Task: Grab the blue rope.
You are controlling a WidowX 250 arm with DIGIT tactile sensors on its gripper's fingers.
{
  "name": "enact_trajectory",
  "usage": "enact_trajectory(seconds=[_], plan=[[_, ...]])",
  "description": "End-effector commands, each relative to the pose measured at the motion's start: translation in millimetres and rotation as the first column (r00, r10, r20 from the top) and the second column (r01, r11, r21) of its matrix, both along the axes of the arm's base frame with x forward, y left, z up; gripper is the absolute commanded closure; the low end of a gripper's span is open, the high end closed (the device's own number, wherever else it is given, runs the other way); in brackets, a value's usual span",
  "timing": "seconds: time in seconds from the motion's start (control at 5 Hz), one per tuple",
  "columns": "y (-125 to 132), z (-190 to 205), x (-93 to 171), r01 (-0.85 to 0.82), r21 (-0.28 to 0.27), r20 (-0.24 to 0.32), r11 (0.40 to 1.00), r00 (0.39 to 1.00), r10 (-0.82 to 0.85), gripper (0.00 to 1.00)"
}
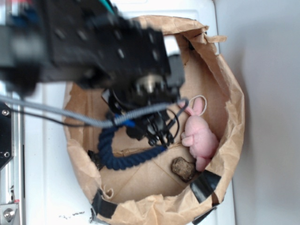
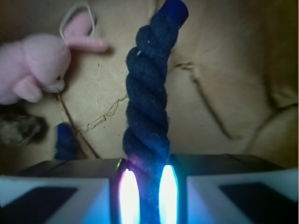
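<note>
The jaws were pressed in from both sides on the blue rope (image 2: 147,102), as the wrist view showed: the two lit pads stood close together with the dark twisted strand filling the gap between them. So the gripper (image 2: 148,186) was clamped on the rope, at a place some way down from its brighter blue capped end, which stood out straight in front of the jaws.

In the exterior view the rope (image 1: 119,157) ran from the gripper (image 1: 157,133) in a curve, down and around to the side and back up toward the arm. Part of this loop seemed to rest on the floor of the brown paper bag (image 1: 232,122), so it could not be told from these pictures if the rope was lifted at all.

As a judgement, the main part of the task looked done, because the rope sat firmly between the pads. What was left, if anything, was to raise it clear of the bag floor and to show that the hold was good.

Further out from the jaws, the pink plush bunny (image 2: 37,65) lay to one side, apart from the rope and not touched by the gripper. A small dark brown lump (image 1: 183,168) lay near the bunny, also away from the jaws. The thin grey braided cable (image 1: 70,117) crossed above the bag and was part of the robot.
</note>
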State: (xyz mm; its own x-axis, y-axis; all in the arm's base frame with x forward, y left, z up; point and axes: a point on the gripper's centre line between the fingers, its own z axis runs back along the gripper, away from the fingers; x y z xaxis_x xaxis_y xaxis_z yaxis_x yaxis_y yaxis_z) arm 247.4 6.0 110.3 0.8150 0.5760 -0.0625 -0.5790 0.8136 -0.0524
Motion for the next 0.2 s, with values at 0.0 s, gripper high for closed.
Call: enact_trajectory(seconds=[0.0], plan=[[9.1,39.6,14.9,0.005,0.084,0.026,0.996,1.0,-0.007,1.0]])
